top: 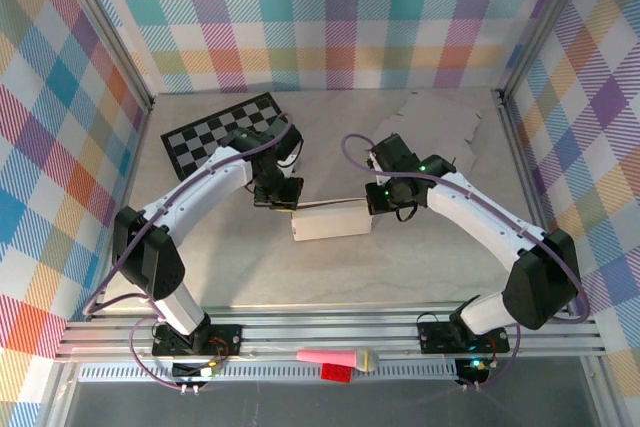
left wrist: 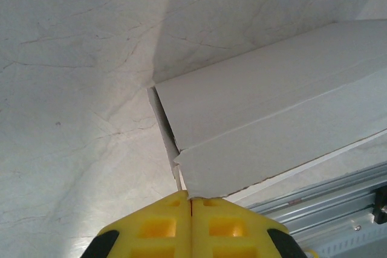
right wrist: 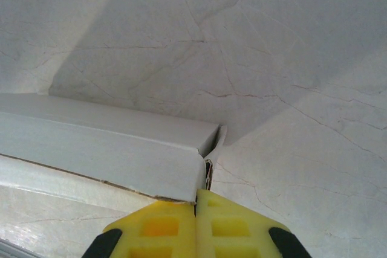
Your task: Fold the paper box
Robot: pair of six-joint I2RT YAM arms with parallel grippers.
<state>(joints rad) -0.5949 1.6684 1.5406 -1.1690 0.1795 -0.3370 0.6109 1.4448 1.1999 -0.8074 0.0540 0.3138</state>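
Top external: high, behind arm bases, facing down over whole table [top: 430,267]. Left wrist: very near, angled down on one end of paper box [left wrist: 266,107]. Right wrist: very near, opposite end. Shared by all: box, tabletop.

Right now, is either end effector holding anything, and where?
Both pinch the paper box: right end effector its end flap, left end effector apparently an end corner.

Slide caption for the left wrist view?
Left gripper shut on the end flap of the white paper box, marble table beneath.
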